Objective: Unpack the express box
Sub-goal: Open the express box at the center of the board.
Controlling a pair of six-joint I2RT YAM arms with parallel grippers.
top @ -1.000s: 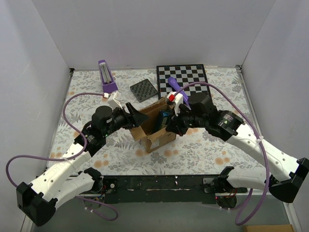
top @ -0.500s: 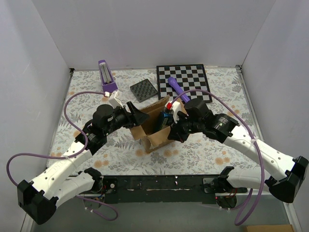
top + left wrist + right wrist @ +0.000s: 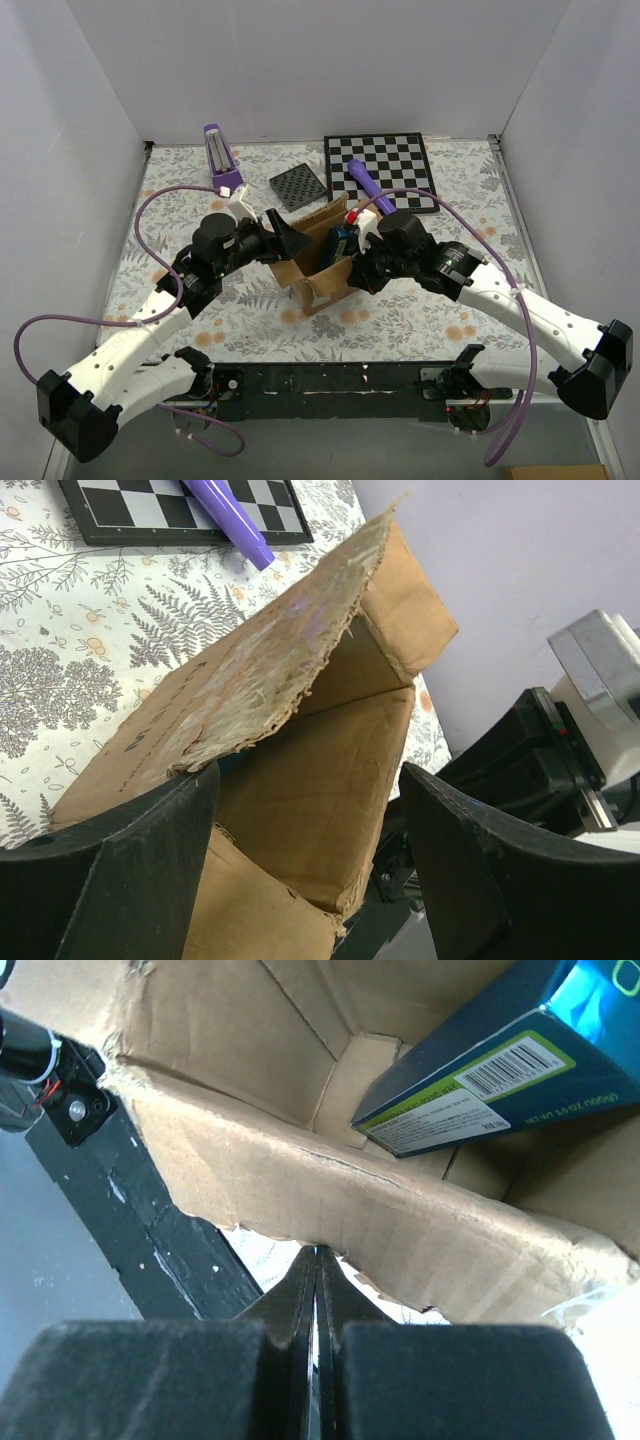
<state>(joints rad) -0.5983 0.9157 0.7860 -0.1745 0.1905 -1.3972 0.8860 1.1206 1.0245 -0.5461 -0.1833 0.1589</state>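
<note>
1. Brown cardboard box (image 3: pixel 320 285) at the middle of the flower-patterned desk (image 3: pixel 180 165), set between the two arms, with the flaps torn open and standing up.
2. Left jaws spread wide open, over the box's open left side, with the raised, taped flap beyond them. No firm contact visible.
3. Right jaws pressed together with no gap showing, tips right at the ragged lower edge of the box's near wall. Any pinch on the card impossible to confirm.
4. Step in hand, by judgement: box opened, contents not yet out. Blue carton (image 3: pixel 343 243) leaning inside against the far wall.
5. Next move, by judgement: steadying the box with one set of jaws, parting the other, reaching over the wall to grip the blue carton, then lifting it clear without snagging the flaps or tipping the light box.
6. Only in the overhead view: the whole layout, with a chessboard (image 3: pixel 385 170) at the far side, a purple pen (image 3: pixel 362 180) lying across it (both also partly in the left wrist view), and a small grey dotted square (image 3: pixel 298 187) and a purple holder (image 3: pixel 222 160) apart from the box.
7. Only in the right wrist view: the box's inside, with the carton's barcode and green-edged label, and bare cardboard below it.
8. Only in the left wrist view: glossy tape and torn fibres along the flap's edge. Carton hidden there.
</note>
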